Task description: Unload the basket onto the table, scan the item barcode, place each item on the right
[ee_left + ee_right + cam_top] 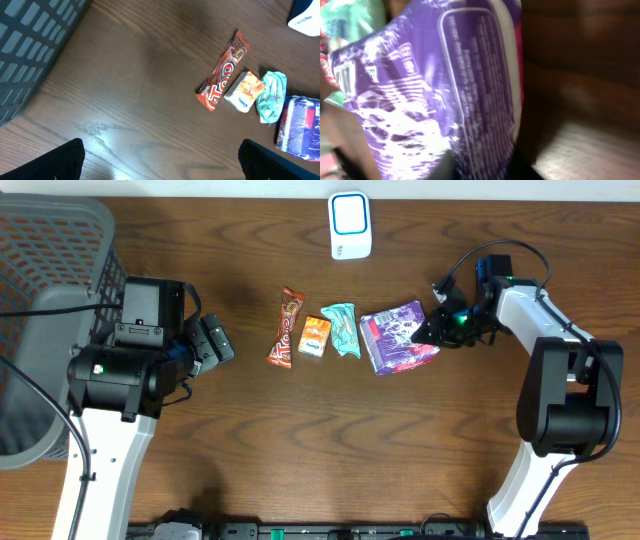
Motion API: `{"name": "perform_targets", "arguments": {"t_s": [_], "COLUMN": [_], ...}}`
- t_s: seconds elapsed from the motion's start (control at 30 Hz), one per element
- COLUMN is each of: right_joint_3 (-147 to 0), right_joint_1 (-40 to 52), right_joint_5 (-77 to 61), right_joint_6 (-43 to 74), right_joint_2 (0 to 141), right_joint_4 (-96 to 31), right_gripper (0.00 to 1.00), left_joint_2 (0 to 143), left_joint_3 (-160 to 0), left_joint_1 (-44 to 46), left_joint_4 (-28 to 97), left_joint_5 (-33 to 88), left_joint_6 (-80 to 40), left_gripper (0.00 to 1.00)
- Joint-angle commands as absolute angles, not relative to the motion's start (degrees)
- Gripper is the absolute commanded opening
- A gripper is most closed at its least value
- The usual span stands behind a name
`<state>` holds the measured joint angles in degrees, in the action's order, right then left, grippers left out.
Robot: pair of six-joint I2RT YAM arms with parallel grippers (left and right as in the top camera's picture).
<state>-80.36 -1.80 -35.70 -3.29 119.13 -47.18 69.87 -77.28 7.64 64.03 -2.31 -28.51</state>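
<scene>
Overhead view shows the right gripper point(436, 330) clamped on the right edge of the purple pack point(393, 337), just right of the green wrapper point(342, 328) on the table point(300, 440), while the left gripper point(215, 345) hangs wide open and empty.

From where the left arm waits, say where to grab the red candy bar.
Pinch the candy bar across its narrow middle, coming down with the left claw: it lies flat and long, and the orange box crowds its right side.
</scene>
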Motion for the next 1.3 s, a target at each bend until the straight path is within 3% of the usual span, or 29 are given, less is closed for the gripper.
{"name": "perform_targets", "arguments": {"t_s": [0.0, 0.23, 0.47, 0.53, 0.73, 0.87, 0.97, 1.27], "right_joint_3": [-82.76, -96.86, -109.54, -110.37, -107.55, -102.41, -98.65, -97.78], "right_joint_1": [-1.5, 0.08, 7.62, 11.11, 18.63, 22.35, 24.8, 31.2], "right_joint_5": [-35.42, -21.8, 11.53, 24.36, 44.49, 46.11, 42.76, 25.26], "right_joint_6": [-1.91, 2.98, 10.98, 16.67, 23.51, 23.83, 23.99, 23.7], "right_joint_2": [119.24, 118.52, 118.52, 118.52, 118.78, 118.83, 118.85, 118.83], "right_joint_4": [-49.25, -62.22, -74.22, -75.99, -76.03, -71.37, -67.31, -59.22], "right_gripper": [0.01, 0.01, 0.01, 0.01, 0.01, 0.01, 0.08, 0.44], "left_joint_2": [69.49, 69.49, 69.49, 69.49, 69.49, 69.49, 69.49, 69.49], "left_joint_3": [-77.87, -77.87, -77.87, -77.87, -77.87, -77.87, -77.87, -77.87], "left_joint_1": [7.4, 7.4, 7.4, 7.4, 7.4, 7.4, 7.4, 7.4], "left_joint_4": [64.01, 64.01, 64.01, 64.01, 64.01, 64.01, 64.01, 64.01], "left_joint_5": [-3.07, -3.07, -3.05, -3.05, -3.07, -3.05, -3.07, -3.07], "left_joint_6": [-28.82, -28.8, -28.82, -28.82, -28.82, -28.8, -28.82, -28.82], "left_gripper": [0.98, 0.98, 0.98, 0.98, 0.98, 0.98, 0.98, 0.98]}}
